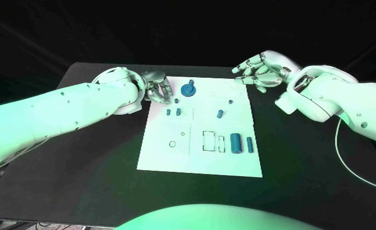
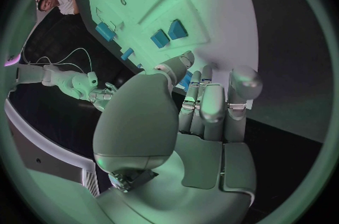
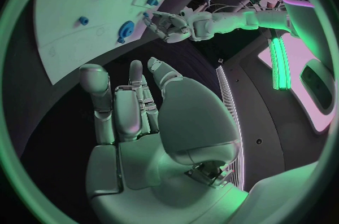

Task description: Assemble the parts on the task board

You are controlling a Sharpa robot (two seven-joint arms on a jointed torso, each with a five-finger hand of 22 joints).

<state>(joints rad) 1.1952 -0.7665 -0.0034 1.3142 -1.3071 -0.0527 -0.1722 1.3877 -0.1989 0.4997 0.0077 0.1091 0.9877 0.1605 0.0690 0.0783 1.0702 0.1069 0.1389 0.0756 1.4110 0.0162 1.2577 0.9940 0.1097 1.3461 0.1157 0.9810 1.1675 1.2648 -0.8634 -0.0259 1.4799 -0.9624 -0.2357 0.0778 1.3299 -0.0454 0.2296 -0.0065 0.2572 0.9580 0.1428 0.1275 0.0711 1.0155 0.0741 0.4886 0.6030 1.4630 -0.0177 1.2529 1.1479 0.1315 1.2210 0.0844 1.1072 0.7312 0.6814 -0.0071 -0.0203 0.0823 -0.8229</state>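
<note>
Parts: small blue pieces (image 1: 237, 143) are scattered over the white task board (image 1: 164, 156), a round one (image 1: 188, 88) near its far edge.
Handling: judged light, rigid, slippery; best pinched by their sides.
Left hand (image 1: 157, 89): fingers are curled at the board's far left corner; any hold cannot be told.
Right hand (image 1: 262, 71): empty, fingers loosely spread, held off the far right corner.

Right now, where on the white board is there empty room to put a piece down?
The task board is bare along its near left side, near the small ring hole. The far edge is crowded: the round blue part sits beside the left hand, and the right hand hovers off the far right corner.
</note>
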